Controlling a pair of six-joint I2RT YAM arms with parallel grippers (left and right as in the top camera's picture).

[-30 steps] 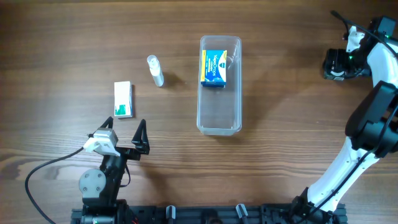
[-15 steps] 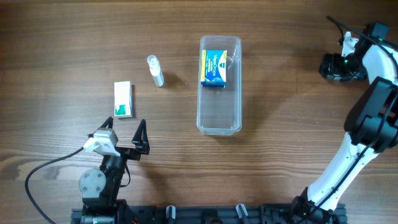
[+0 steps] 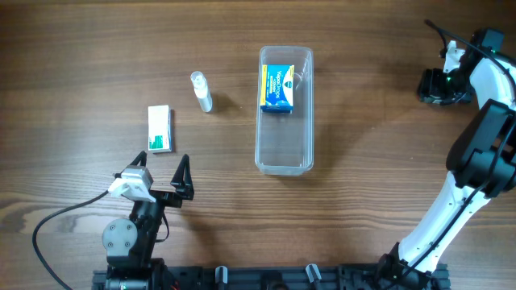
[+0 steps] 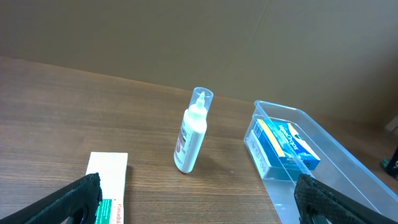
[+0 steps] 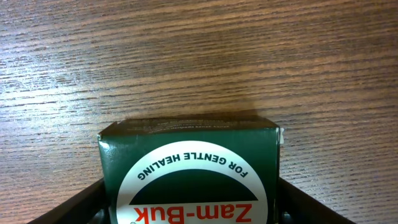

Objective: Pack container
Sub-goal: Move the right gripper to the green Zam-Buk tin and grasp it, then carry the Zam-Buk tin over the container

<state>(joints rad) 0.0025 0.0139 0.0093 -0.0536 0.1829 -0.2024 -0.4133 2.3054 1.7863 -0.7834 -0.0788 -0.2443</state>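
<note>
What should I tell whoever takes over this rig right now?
Left tool: open, empty, just near side of the white-green box.
Right tool: closing on the green Zam-Buk box, well right of the container.
Done: blue box lies in the container's far end.
Left: pack the Zam-Buk box, the bottle and the white-green box. The last two sit left of the container.
</note>
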